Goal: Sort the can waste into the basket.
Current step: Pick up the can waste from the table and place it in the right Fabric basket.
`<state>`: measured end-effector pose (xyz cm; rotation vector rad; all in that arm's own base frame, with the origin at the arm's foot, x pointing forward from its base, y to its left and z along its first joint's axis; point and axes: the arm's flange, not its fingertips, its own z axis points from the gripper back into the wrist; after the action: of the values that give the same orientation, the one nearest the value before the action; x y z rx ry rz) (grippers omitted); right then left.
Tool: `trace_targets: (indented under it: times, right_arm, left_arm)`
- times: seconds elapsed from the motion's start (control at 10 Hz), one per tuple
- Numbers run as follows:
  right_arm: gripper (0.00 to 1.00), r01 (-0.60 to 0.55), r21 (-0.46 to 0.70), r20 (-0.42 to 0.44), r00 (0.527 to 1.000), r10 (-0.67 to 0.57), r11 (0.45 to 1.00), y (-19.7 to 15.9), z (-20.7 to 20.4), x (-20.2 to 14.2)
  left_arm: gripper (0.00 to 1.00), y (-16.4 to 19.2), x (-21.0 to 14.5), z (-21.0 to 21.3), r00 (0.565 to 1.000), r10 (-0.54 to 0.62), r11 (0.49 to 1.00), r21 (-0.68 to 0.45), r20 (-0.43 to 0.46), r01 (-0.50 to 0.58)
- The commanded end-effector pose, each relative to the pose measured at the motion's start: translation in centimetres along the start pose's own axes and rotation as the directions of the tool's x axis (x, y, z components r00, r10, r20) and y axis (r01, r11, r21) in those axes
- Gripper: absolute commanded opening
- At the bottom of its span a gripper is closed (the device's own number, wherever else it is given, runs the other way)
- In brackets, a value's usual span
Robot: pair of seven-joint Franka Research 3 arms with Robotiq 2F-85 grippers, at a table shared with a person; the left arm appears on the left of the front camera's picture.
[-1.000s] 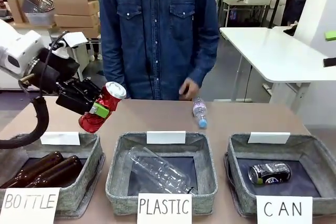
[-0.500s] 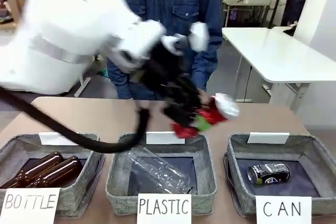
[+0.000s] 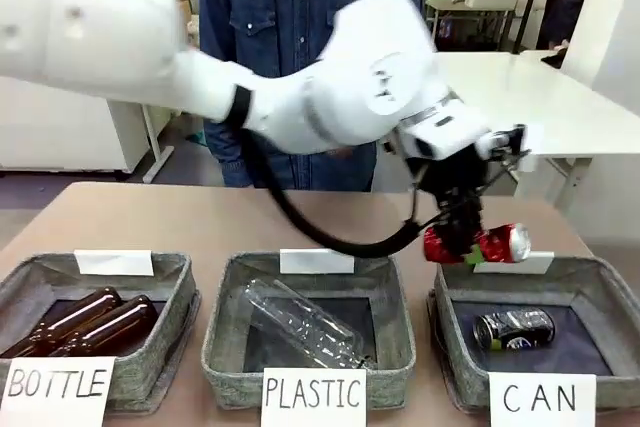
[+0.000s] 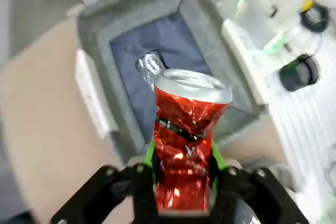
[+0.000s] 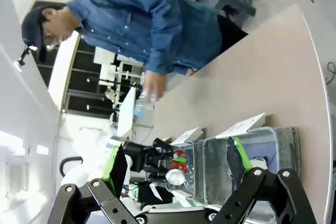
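Note:
My left gripper (image 3: 464, 247) has reached across to the right and is shut on the dented red can (image 3: 480, 244), which lies sideways in the air just over the back rim of the grey CAN basket (image 3: 447, 282). The black can (image 3: 513, 328) lies on that basket's dark floor. In the left wrist view the red can (image 4: 185, 145) is squeezed between the green pads (image 4: 149, 156) of my left gripper (image 4: 184, 161), with the basket (image 4: 100, 30) and the dark can (image 4: 149, 66) below it. My right gripper (image 5: 176, 153) stands open, nothing between its fingers.
The PLASTIC basket (image 3: 222, 327) holds a clear bottle (image 3: 300, 325). The BOTTLE basket (image 3: 175, 307) holds brown glass bottles (image 3: 90, 322). A person in a denim shirt (image 3: 290, 17) stands at the far side, a hand at a small bottle (image 5: 142, 100).
My left arm swung from the table's left side across the middle to the right, carrying the red can to above the CAN basket. The black can has not moved.

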<state>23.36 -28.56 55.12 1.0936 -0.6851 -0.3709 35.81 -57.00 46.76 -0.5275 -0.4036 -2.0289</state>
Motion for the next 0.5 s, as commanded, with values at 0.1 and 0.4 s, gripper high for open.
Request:
trace_targets:
  times: [0.1, 0.4]
  right_arm:
    - [1.0, -0.03, -0.016, -0.019, 0.999, 0.03, 0.999, 1.2, -1.6, 0.8]
    - [1.0, -0.03, -0.016, -0.019, 0.999, 0.03, 0.999, 1.2, -1.6, 0.8]
  left_arm:
    - [0.39, 1.7, 8.2, -1.8, 0.998, -0.061, 0.991, -0.116, -0.009, 0.059]
    - [0.39, 1.7, 8.6, -2.7, 0.997, -0.078, 0.987, -0.145, -0.021, 0.074]
